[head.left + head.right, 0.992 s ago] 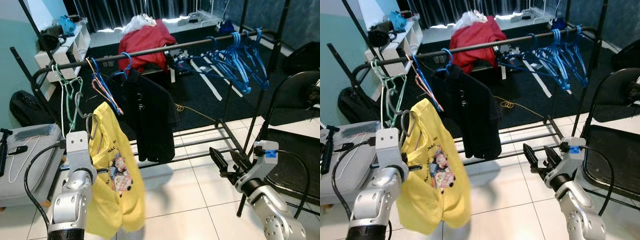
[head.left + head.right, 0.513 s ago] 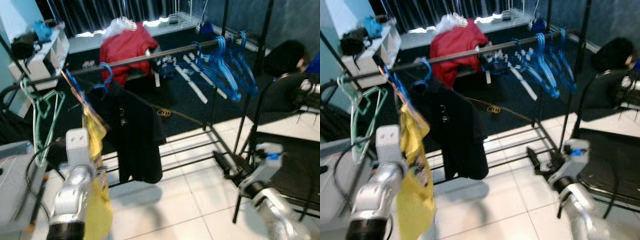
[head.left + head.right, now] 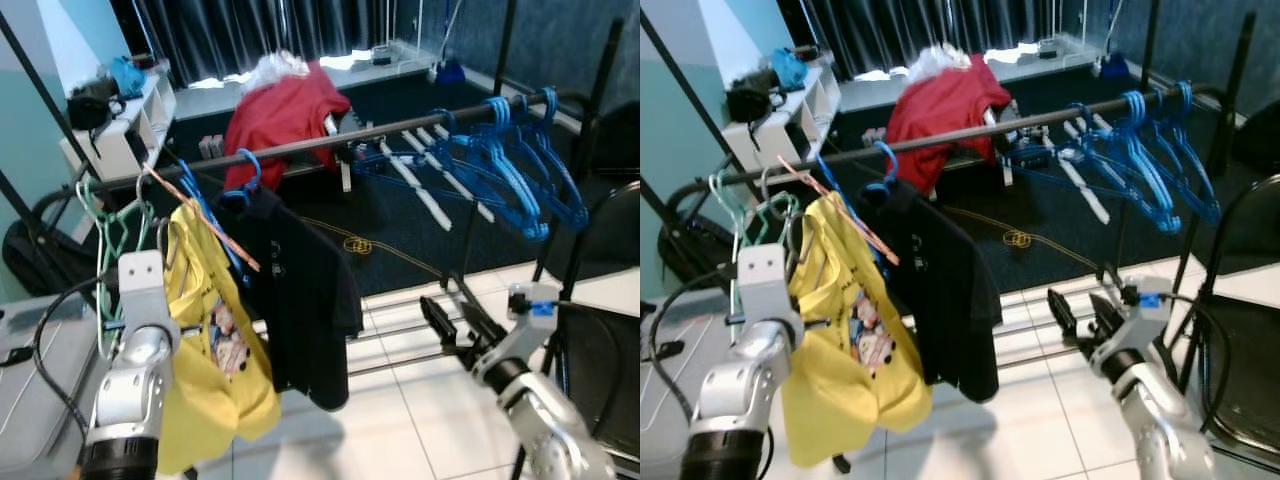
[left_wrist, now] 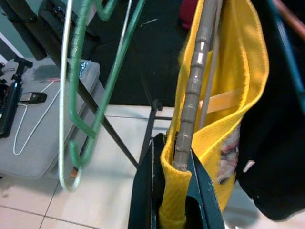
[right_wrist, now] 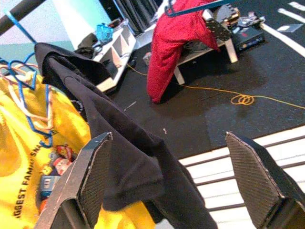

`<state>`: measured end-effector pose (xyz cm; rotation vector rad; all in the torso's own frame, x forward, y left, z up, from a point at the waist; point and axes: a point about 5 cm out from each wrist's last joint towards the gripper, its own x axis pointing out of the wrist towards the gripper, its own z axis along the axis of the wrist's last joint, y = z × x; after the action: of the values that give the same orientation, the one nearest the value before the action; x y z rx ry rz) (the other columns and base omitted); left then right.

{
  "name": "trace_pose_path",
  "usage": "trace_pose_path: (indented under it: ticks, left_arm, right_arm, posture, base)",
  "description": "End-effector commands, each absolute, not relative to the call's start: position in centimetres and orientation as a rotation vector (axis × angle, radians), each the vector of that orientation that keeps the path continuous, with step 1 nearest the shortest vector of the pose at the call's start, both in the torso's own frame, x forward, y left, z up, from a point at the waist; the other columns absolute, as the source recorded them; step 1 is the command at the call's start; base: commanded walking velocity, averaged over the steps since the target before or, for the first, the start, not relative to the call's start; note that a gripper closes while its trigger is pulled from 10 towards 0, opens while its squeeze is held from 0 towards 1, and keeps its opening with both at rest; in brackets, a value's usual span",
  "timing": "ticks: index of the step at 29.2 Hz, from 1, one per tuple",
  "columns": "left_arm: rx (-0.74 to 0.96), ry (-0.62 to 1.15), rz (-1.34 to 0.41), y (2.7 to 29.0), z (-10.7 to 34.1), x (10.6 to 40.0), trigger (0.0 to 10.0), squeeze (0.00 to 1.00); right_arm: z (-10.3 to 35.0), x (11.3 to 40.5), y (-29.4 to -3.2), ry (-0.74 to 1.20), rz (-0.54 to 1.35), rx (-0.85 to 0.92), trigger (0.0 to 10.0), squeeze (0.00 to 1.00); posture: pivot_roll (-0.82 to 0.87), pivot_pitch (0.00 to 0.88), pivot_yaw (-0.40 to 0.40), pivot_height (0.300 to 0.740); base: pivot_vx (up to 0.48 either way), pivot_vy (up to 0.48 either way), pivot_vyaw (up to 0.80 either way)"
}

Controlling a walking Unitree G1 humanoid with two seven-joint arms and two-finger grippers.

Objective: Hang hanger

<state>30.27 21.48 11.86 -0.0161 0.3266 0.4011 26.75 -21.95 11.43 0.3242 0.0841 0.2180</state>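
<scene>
My left gripper is shut on a grey hanger that carries a yellow T-shirt. The hanger's hook sits just below the dark rail, between green hangers and a black shirt on a blue hanger. A thin pink hanger slants across the yellow shirt's top. My right gripper is held low, right of the black shirt, open and holding nothing. Its fingers stand wide apart.
Several bare blue hangers hang on the rail's right half. A red garment is draped behind it. A black chair stands at my right and a grey case at my left. The rack's lower bars cross the white tiles.
The camera swung away and back. The yellow shirt's hanger now sits at the same height, closer to the rail. The right gripper stays open at the same low height.
</scene>
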Motion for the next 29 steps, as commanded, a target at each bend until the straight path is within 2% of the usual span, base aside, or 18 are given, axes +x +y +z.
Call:
trace_pose_path:
  ticks: [1,19,29]
  left_arm:
    - [-0.010,0.300,0.427,21.9,12.3,30.4,10.0,0.00]
    - [-0.032,0.347,0.459,22.1,11.4,30.7,10.0,0.00]
    - [-0.069,0.305,0.539,23.7,11.9,30.9,10.0,0.00]
  right_arm:
    - [11.1,26.7,-21.3,0.103,0.239,0.333,10.0,0.00]
    - [11.0,26.8,-21.3,0.101,0.233,0.330,10.0,0.00]
    - [10.9,26.9,-21.3,0.102,0.234,0.330,10.0,0.00]
  posture:
    - [-0.15,0.000,0.123,0.740]
    - [-0.16,0.000,0.126,0.740]
    - [-0.16,0.000,0.127,0.740]
  base:
    - [0.251,0.000,0.00]
    - [0.000,0.000,0.00]
    - [0.000,0.000,0.00]
